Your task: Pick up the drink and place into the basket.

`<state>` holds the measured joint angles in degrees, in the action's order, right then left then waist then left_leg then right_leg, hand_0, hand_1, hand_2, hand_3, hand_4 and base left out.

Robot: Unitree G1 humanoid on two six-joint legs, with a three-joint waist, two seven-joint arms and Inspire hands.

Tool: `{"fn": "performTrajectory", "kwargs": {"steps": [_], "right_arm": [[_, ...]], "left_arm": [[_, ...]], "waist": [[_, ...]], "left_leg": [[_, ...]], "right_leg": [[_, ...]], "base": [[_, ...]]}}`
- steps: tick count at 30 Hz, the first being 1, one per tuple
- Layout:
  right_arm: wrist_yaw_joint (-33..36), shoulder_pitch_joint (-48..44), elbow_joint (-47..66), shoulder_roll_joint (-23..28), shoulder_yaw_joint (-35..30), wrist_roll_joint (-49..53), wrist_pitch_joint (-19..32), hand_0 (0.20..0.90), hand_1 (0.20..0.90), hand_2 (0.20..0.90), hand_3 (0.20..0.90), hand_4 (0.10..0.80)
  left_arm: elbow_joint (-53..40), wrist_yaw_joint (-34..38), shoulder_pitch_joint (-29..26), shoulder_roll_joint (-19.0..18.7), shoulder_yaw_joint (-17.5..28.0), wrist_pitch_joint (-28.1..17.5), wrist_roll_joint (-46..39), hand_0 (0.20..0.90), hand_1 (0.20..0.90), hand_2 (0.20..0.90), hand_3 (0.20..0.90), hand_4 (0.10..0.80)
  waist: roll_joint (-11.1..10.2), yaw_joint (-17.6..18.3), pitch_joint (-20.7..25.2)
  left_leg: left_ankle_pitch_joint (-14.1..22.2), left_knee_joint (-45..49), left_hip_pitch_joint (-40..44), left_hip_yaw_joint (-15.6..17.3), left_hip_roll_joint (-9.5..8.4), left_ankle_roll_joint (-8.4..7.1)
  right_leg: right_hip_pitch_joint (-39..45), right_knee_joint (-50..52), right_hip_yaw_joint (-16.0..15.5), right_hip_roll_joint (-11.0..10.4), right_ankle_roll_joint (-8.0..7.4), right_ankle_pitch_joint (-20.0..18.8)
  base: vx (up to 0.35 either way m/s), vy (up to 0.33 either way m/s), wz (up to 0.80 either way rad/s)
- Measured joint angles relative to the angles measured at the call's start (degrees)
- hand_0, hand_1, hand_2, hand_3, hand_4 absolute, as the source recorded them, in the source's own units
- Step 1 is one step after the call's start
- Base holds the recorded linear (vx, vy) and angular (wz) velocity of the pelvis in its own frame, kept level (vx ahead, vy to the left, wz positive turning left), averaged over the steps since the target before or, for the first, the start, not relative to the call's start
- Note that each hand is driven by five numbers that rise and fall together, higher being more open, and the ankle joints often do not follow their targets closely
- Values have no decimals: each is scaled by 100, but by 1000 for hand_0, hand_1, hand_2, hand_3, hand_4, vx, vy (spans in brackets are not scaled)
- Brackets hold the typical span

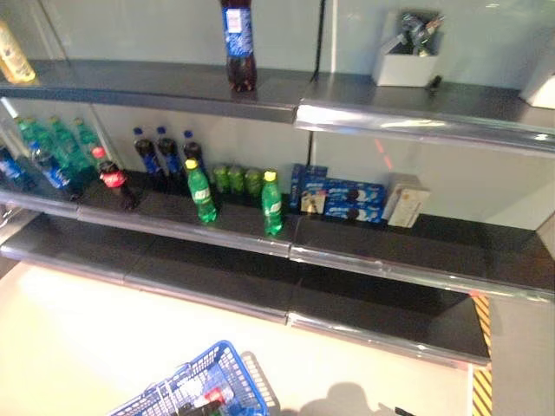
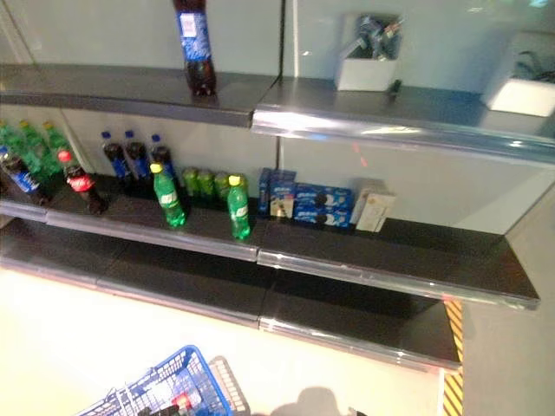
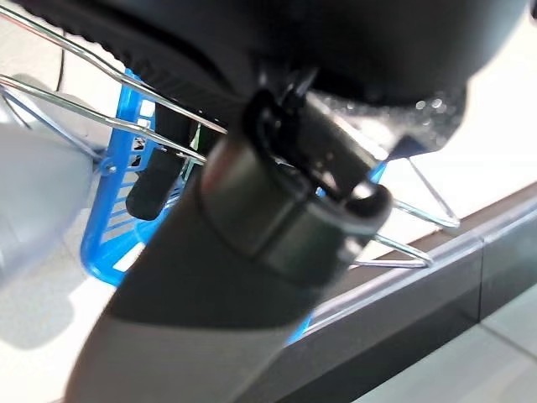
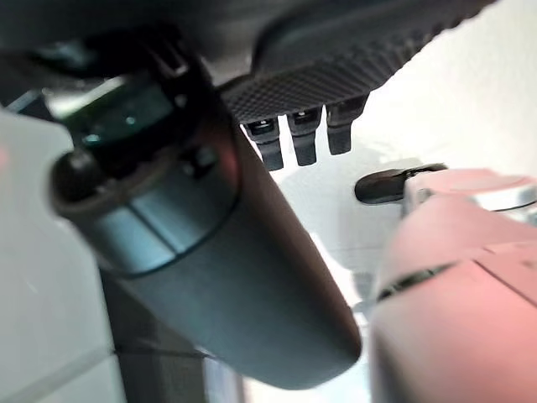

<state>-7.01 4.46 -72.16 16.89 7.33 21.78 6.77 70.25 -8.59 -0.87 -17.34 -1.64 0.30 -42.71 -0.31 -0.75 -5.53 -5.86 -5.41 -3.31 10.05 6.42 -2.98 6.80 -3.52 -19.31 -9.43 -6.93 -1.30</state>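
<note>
Drinks line the middle shelf (image 1: 217,232): two green bottles with yellow caps (image 1: 201,192) (image 1: 272,202), a red-labelled cola bottle (image 1: 113,178) and dark bottles with blue caps (image 1: 165,156). The blue basket (image 1: 227,374) shows at the lower edge, with a red-capped bottle (image 1: 208,400) lying inside. In the left wrist view my left hand (image 3: 252,210) sits on the basket's wire handle (image 3: 101,117), its fingers curled over the wire. My right hand (image 4: 302,138) shows in its wrist view, away from the shelves. Its fingers are relaxed and hold nothing.
A tall dark bottle (image 1: 238,43) and a white box (image 1: 406,56) stand on the top shelf. Green cans (image 1: 236,179), blue biscuit packs (image 1: 342,198) and a beige carton (image 1: 404,201) share the middle shelf. A yellow-black floor stripe (image 1: 481,347) runs at the right.
</note>
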Motion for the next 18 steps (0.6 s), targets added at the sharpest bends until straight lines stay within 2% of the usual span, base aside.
{"fn": "performTrajectory", "kwargs": {"steps": [1, 2, 3, 4, 5, 6, 8, 10, 11, 12, 13, 14, 16, 17, 18], "right_arm": [[13, 1, 13, 4, -11, 30, 0, 900, 900, 900, 900, 800], [60, -20, 18, 41, -20, 63, -1, 900, 900, 900, 900, 800], [77, -51, 46, 99, -39, 75, -7, 900, 900, 900, 900, 800], [104, -38, 99, 148, -45, 74, -11, 900, 900, 900, 900, 800], [119, -38, 103, 154, -122, 74, -15, 900, 900, 900, 900, 800], [118, -19, 71, 140, -148, 61, -29, 900, 900, 900, 900, 800], [83, -76, 50, 76, -342, -45, -26, 900, 900, 900, 900, 800], [77, -117, 37, 79, -328, -167, -16, 900, 900, 900, 900, 800], [69, -176, 63, 83, -332, -164, -13, 900, 900, 900, 900, 800], [66, -163, 76, 82, -331, -164, -10, 900, 900, 900, 900, 800], [22, -227, 120, 45, -325, -164, -7, 900, 900, 900, 900, 800], [7, -275, 138, 27, -325, -164, 7, 900, 900, 900, 900, 800], [-58, -393, 207, -21, -325, -164, 73, 900, 900, 900, 900, 800], [-82, -400, 216, -41, -323, -164, 106, 900, 900, 900, 900, 800], [-90, -406, 190, -74, -314, -164, 139, 900, 900, 900, 900, 800]], "left_arm": [[6, 0, -106, -2, 7, -9, 54, 300, 300, 300, 200, 100], [2, 0, -308, 6, 28, -50, 123, 300, 300, 300, 200, 100], [2, -1, -362, 4, 66, -74, 201, 300, 300, 300, 200, 100], [10, -4, -354, 6, 68, -63, 213, 300, 300, 300, 200, 100], [86, -30, -358, 5, 91, -85, 225, 300, 300, 300, 200, 100], [104, -59, -361, 2, 154, -93, 225, 300, 300, 300, 200, 100], [78, -103, -333, -7, 289, -94, 207, 300, 300, 300, 200, 100], [112, -104, -339, 11, 440, -5, 196, 300, 300, 300, 200, 100], [115, -104, -314, 21, 466, 65, 181, 300, 300, 300, 200, 100], [132, -104, -307, 22, 456, 91, 181, 300, 300, 300, 200, 100], [168, -105, -261, 10, 437, 100, 158, 300, 300, 300, 200, 100], [182, -105, -240, 10, 433, 101, 132, 300, 300, 300, 200, 100], [183, -105, -159, 37, 279, 103, 60, 300, 300, 300, 200, 100], [183, -108, -146, 50, 177, 103, 60, 300, 300, 300, 200, 100], [183, -110, -141, 60, 148, 103, 53, 300, 300, 300, 200, 100]], "waist": [[-15, 4, -78], [-65, 31, -272], [-106, 60, -411], [-67, 91, -417], [-158, 87, -475], [-247, 56, -507], [-405, -69, -565], [-460, -267, -591], [-455, -364, -605], [-417, -352, -628], [-399, -398, -641], [-383, -402, -650], [-287, -336, -704], [-239, -319, -718], [-213, -270, -716]], "left_leg": [[18, 22, -38, 179, 48, 15], [15, 294, -109, 507, 89, -2], [49, 711, -147, 757, 90, 3], [202, 828, -70, 892, 45, 48], [244, 841, -77, 1022, -77, 112], [277, 860, -66, 968, -217, 229], [337, 863, -69, 794, -440, 366], [166, 523, 101, 602, -620, 529], [86, 301, 264, 507, -702, 638], [49, 219, 344, 435, -718, 670], [66, 54, 505, 289, -787, 815], [92, 54, 533, 211, -788, 854], [147, 46, 665, -115, -785, 941], [169, 19, 720, -278, -788, 972], [179, 17, 757, -440, -788, 993]], "right_leg": [[3, 7, -165, -39, 12, 9], [107, 5, -505, -130, -10, 21], [252, 18, -774, -251, -102, 61], [373, 52, -990, -354, -179, 119], [510, 169, -1173, -511, -288, 193], [566, 277, -1162, -608, -278, 250], [528, 593, -1096, -843, -223, 257], [381, 1151, -947, -1047, -103, 160], [276, 1620, -815, -1175, -109, 45], [218, 1850, -747, -1232, -173, 40], [1, 2277, -399, -1292, -277, 81], [-58, 2341, -246, -1239, -291, 92], [-272, 2504, 288, -863, -374, 213], [-366, 2509, 507, -655, -367, 304], [-442, 2439, 599, -479, -355, 356]], "base": [[-2, 148, 136], [45, 204, 133], [136, 358, 144], [205, 433, 132], [241, 442, 110], [175, 327, 94], [115, 299, 72], [146, 479, 66], [137, 407, 50], [146, 338, 62], [112, 243, 52], [155, 262, 59], [146, 149, 70], [178, 125, 92], [168, 99, 94]]}}
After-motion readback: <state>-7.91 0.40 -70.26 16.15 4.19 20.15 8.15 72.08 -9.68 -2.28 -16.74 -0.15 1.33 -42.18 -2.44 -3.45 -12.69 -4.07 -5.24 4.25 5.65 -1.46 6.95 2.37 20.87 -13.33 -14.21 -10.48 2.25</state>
